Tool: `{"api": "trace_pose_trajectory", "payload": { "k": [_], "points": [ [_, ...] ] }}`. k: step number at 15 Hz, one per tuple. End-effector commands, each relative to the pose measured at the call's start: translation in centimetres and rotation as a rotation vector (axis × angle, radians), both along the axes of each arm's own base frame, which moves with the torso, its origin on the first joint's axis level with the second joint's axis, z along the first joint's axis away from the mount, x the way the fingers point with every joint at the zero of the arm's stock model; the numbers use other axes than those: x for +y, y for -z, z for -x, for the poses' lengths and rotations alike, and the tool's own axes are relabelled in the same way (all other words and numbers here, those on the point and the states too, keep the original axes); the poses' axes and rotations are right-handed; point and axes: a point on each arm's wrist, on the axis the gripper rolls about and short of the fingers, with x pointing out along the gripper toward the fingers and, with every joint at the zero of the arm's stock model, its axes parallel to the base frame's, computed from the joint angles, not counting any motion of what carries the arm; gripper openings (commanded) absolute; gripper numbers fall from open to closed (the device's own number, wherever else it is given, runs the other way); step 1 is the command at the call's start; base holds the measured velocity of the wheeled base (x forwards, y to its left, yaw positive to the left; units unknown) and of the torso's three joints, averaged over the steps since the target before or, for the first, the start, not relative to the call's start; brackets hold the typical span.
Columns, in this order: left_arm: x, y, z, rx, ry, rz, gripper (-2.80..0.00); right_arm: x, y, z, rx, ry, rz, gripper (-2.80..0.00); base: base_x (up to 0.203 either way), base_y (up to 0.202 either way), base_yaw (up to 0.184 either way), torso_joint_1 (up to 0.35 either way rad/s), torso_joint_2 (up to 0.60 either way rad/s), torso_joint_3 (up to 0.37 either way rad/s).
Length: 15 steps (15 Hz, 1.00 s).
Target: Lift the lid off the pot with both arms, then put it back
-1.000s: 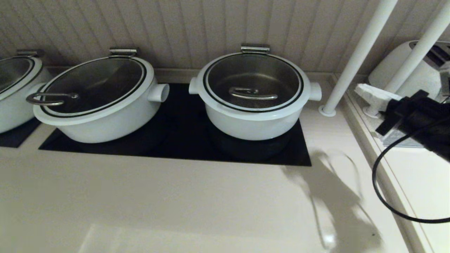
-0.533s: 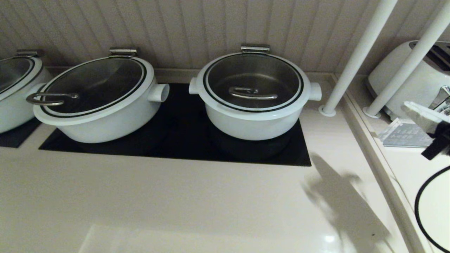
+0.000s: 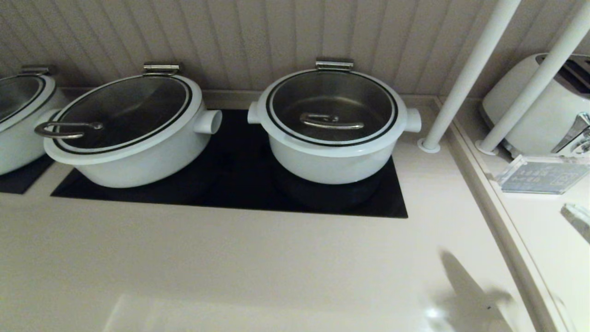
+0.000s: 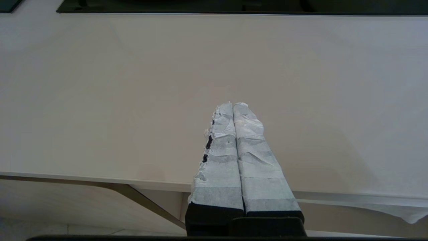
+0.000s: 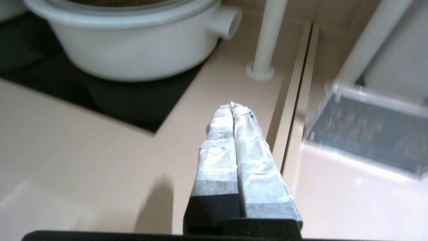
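The pot [image 3: 332, 159] is white with two stubby side handles and stands on the black cooktop [image 3: 239, 189]. The lid [image 3: 332, 99] sits closed on it, with its steel bar handle [image 3: 331, 121] at the centre. In the right wrist view, my right gripper [image 5: 231, 104] is shut and empty. It hangs over the counter to the right of the pot [image 5: 133, 50], beside the raised ledge. Only its tip [image 3: 576, 220] shows at the head view's right edge. My left gripper [image 4: 233, 104] is shut and empty over the bare counter near the front edge, out of the head view.
A wider white pot [image 3: 133, 152] with a loop-handled lid stands to the left, and another pot [image 3: 18, 133] at the far left. Two white posts [image 3: 465, 78] rise right of the pot. A toaster [image 3: 539, 106] and a clear sign holder [image 3: 539, 175] sit beyond the ledge.
My right arm and its cable have drawn back to the right and toward the front, almost out of the head view. The pot and lid have not moved.
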Motion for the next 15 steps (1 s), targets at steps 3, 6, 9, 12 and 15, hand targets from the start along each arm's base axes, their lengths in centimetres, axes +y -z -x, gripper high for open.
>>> {"api": "trace_pose_trajectory", "payload": {
  "k": [3,6,9,12,15],
  "points": [
    [0.0,0.0,0.0,-0.001,0.000,0.000,-2.80,0.3,0.2,1.8,-0.018,-0.003,0.003,-2.80,0.000,0.000,0.000,0.000,0.00,0.000],
    [0.0,0.0,0.0,-0.001,0.000,-0.001,-2.80,0.5,0.7,3.0,0.012,-0.006,-0.003,-2.80,0.000,0.000,0.000,0.000,0.00,0.000],
    [0.0,0.0,0.0,-0.001,0.000,0.001,-2.80,0.9,1.8,5.1,0.057,0.000,-0.012,-2.80,0.000,0.000,0.000,0.000,0.00,0.000],
    [0.0,0.0,0.0,-0.001,0.000,-0.001,-2.80,0.9,3.3,7.1,0.107,0.127,-0.033,-2.80,0.000,0.000,0.000,0.000,0.00,0.000],
    [0.0,0.0,0.0,-0.001,0.000,-0.001,-2.80,0.8,5.1,8.8,0.160,0.206,-0.041,-2.80,0.000,0.000,0.000,0.000,0.00,0.000]
  ]
}}
